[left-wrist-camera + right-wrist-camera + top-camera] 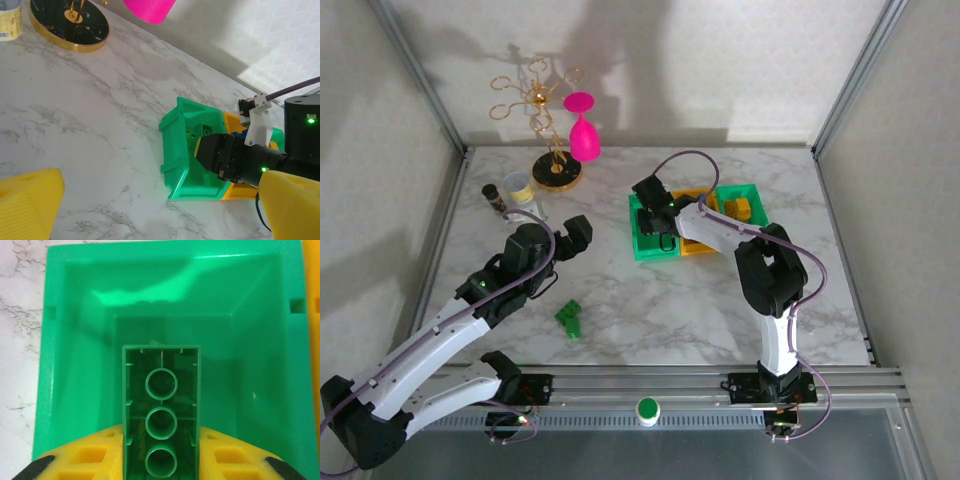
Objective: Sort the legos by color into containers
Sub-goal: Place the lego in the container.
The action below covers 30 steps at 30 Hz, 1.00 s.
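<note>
My right hand (161, 460) is clamped on a green lego brick (161, 410) over the green bin (75, 340). Left hand (576, 237) apart, looks empty.

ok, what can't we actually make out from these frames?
1. Floor of the left green plastic bin: right wrist view, blocked by the green studded lego brick in the right end effector.
2. Yellow-orange plastic bin contents: top view, right arm overlaps it.
3. Loose green lego bricks on the table: top view, too small to count.
4. Left end effector yellow pads: left wrist view, cut off at the bottom edge.
</note>
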Available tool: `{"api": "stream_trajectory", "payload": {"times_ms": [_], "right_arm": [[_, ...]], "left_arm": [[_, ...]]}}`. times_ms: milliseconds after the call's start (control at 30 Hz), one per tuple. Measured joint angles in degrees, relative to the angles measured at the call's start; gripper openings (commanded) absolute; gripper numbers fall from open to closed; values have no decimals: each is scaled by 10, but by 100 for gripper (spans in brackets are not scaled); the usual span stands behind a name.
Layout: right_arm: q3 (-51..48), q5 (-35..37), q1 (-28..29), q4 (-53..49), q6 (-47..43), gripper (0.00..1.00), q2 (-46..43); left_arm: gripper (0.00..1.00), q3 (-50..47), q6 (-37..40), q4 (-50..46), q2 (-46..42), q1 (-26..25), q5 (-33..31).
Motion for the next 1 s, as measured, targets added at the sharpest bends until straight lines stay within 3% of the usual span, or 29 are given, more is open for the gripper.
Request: {"api": "stream_trajectory", "payload": {"times_ms": [267,700,1000], "right_arm": [[2,-23,-20,24,-1,30,31],[12,-38,-20,29,-14,48,33],[12,-38,-18,9,-20,52,-37]], "left_arm": [[99,0,0,0,0,0,0],[100,0,0,0,-3,0,0],[100,0,3,-1,-4,0,0]]}}
